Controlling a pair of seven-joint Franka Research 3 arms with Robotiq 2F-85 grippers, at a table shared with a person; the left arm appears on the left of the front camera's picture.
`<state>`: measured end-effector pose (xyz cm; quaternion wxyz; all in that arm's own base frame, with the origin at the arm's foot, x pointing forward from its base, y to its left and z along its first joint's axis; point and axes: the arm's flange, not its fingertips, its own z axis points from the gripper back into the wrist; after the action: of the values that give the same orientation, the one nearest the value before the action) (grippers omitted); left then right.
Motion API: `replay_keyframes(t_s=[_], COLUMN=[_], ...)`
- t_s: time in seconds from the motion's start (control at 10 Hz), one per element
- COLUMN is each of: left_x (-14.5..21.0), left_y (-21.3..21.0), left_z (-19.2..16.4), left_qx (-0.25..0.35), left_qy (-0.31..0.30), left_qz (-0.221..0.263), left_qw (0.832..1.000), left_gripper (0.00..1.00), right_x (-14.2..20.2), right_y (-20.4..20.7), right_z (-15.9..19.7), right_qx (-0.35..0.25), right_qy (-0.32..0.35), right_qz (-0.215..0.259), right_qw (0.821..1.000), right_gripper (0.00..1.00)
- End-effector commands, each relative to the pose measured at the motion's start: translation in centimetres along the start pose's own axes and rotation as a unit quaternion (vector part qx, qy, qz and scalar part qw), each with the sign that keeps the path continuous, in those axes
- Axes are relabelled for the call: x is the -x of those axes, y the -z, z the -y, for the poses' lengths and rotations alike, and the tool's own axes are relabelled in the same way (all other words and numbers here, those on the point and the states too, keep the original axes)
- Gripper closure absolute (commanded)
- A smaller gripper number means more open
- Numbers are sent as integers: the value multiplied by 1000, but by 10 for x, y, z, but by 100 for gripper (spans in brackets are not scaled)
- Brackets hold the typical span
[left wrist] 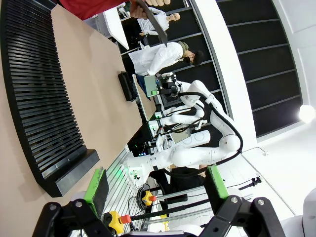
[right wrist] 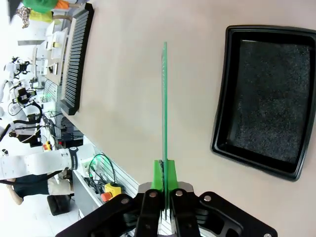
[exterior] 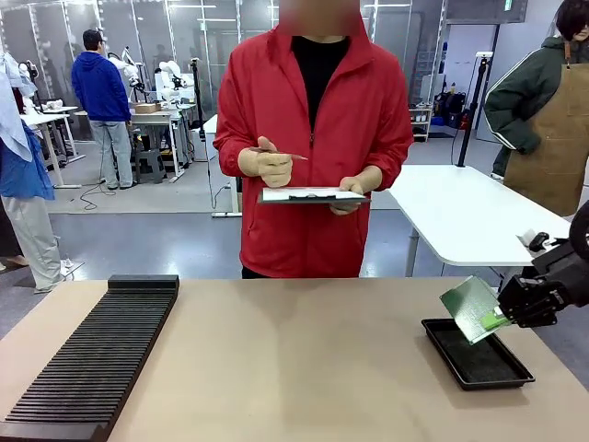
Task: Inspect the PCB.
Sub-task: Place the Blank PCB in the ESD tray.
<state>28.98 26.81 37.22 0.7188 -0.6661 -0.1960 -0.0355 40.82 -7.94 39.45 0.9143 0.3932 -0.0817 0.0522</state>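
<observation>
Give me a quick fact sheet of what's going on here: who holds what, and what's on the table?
Right gripper: shut on the PCB, held tilted above the tray
Left gripper: open, holding nothing
Tray: black, shallow, nothing in it, on the table at the robot's right
Rack: black, slotted, on the table at the robot's left
Person: stands across the table in a red jacket, clipboard in one hand, pen in the other

The PCB (exterior: 472, 307) is a thin green board with a paler grey-green face, tilted in the air at the table's right, above the black tray (exterior: 479, 361).
</observation>
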Motion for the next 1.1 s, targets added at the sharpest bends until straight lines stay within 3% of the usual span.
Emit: replay_keyframes(t_s=[0.0, 0.5, 1.0], left_x=[1, 1, 1], left_y=[-2, -2, -2], left_z=[3, 3, 3], left_qx=[-7, -7, -7], left_qy=[3, 3, 3], left_qz=[-9, -9, -9], left_qw=[1000, 1000, 1000], left_gripper=[0, 0, 0], right_x=[-17, -28, -40], right_y=[13, 42, 55], right_z=[23, 65, 81], right_qx=[16, 24, 39], right_qy=[-20, 9, 31], right_qz=[-4, -33, -35], right_qw=[1000, 999, 998], right_gripper=[97, 97, 97])
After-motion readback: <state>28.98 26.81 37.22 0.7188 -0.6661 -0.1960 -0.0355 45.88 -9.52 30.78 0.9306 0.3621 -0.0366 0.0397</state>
